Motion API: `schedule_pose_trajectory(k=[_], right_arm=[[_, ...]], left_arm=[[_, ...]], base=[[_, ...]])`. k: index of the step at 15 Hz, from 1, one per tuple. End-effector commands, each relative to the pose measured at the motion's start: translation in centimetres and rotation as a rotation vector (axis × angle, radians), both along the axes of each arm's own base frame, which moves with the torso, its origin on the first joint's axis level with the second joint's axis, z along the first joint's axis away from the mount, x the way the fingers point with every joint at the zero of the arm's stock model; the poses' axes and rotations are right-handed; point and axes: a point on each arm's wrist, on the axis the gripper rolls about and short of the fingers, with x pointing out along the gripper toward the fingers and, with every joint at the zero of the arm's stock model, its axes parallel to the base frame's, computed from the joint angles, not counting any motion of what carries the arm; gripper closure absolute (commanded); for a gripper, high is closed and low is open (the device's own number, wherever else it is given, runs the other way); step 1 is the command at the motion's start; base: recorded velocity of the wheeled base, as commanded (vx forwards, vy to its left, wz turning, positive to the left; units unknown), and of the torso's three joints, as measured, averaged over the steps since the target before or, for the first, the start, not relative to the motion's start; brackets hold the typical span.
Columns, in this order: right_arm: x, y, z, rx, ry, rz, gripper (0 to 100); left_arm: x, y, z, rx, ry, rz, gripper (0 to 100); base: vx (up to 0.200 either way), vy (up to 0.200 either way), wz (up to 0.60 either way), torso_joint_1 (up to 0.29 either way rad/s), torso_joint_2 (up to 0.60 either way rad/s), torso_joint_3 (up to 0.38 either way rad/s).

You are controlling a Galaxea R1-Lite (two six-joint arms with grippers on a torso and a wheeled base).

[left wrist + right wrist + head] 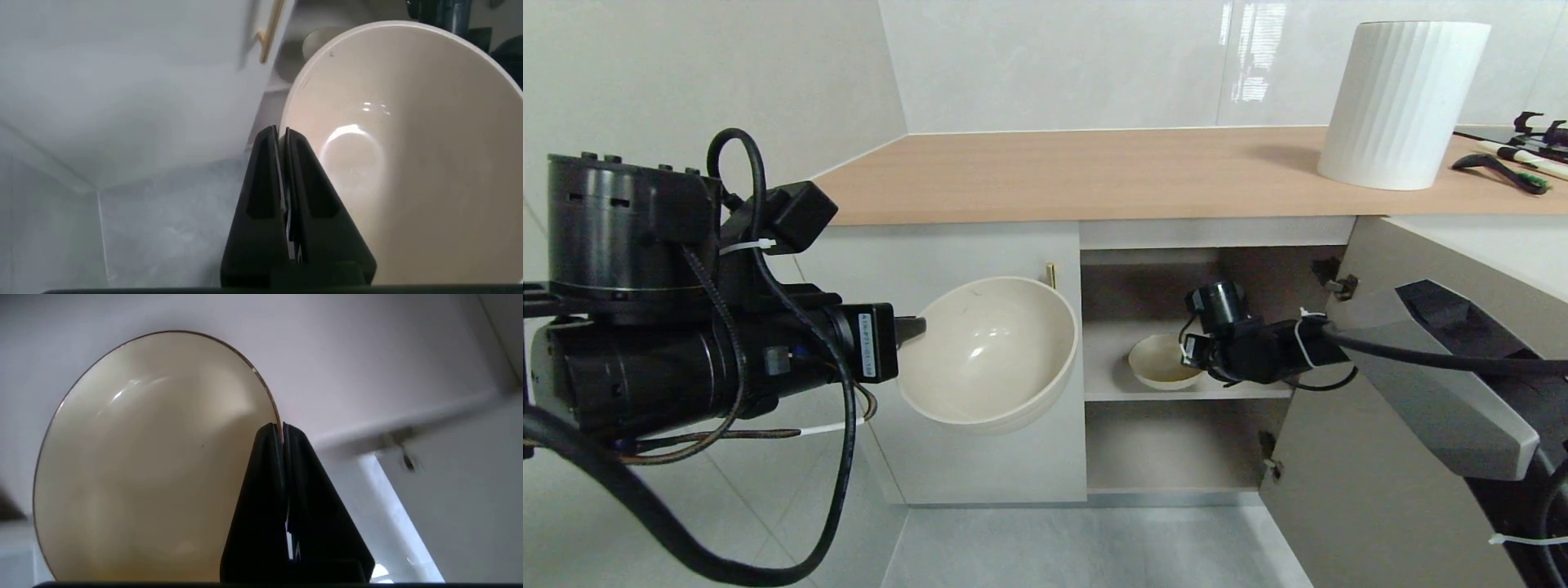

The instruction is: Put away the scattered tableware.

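Bowls, two of them, each caught by the rim. The left gripper [283, 132] has its jaws pinched tight on the edge of the big bowl [988, 355]. It holds the bowl in the air in front of the closed door [980, 465], tilted with the inside facing back toward the robot. A small brass handle [1051, 273] peeks out just above the bowl's rim.

The right gripper [284, 426] is inside the open cupboard, jaws clamped on the rim of the small bowl [1160, 359]. That bowl is down at the middle shelf [1107, 363], toward its front. I can't tell whether it rests on the board or hangs just over it. The open door [1339, 482] swings out on the right.

Above runs the wooden counter [1094, 175]. A white ribbed pot [1401, 102] stands on it toward the right end, and some dark-handled utensils [1503, 167] lie just beyond.
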Motion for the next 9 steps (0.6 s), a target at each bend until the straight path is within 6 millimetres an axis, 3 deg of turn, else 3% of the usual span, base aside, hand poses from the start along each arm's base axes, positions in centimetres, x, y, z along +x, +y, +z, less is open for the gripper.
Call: schedule_pose_trajectory(k=[1, 9], right_arm=[[0.0, 0.0, 0.0, 0.0, 0.001, -0.001, 100], [0.6, -0.4, -2.6, -0.007, 0.037, -0.036, 100]], left_arm=[[0.0, 0.0, -0.1, 0.002, 0.003, 0.001, 100], [-0.1, 0.1, -0.1, 0.002, 0.002, 0.001, 100]], base=[[0.0, 0.0, 0.0, 0.0, 0.0, 0.0], [0.0, 0.0, 0.0, 0.0, 0.0, 0.0]])
